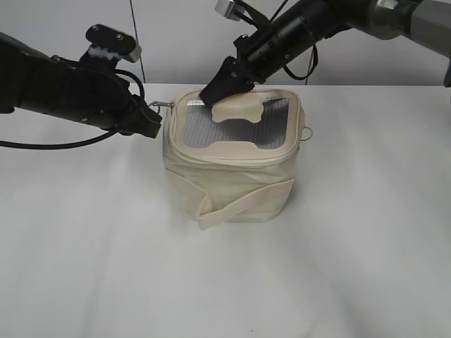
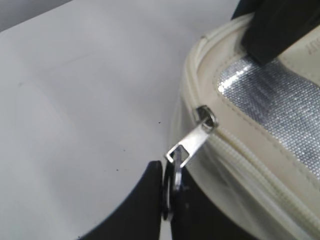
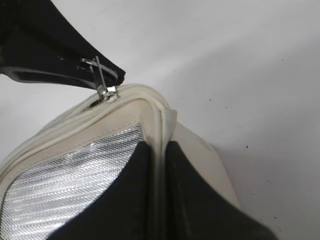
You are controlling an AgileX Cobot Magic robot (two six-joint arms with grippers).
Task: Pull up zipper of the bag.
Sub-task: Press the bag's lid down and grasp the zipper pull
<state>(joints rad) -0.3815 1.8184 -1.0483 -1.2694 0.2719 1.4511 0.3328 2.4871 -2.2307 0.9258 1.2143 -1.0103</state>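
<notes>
The cream bag (image 1: 232,183) stands upright mid-table, with a grey ribbed lid window and a wide strap across its front. The zipper (image 2: 255,165) runs around the lid rim. My left gripper (image 1: 156,116) is at the bag's back-left corner, shut on the ring pull (image 2: 175,175) of a metal slider (image 2: 204,116). In the left wrist view its jaws (image 2: 169,197) pinch the ring, and the pull tab is stretched taut. My right gripper (image 1: 215,91) is shut on the lid's back rim (image 3: 159,145), one finger on each side (image 3: 161,165). A second ring pull (image 1: 306,134) hangs at the bag's right side.
The white table (image 1: 91,253) surrounds the bag, with a pale wall behind. The left arm's black body (image 1: 63,88) lies low over the table at the left. The right arm (image 1: 317,28) reaches in from the upper right.
</notes>
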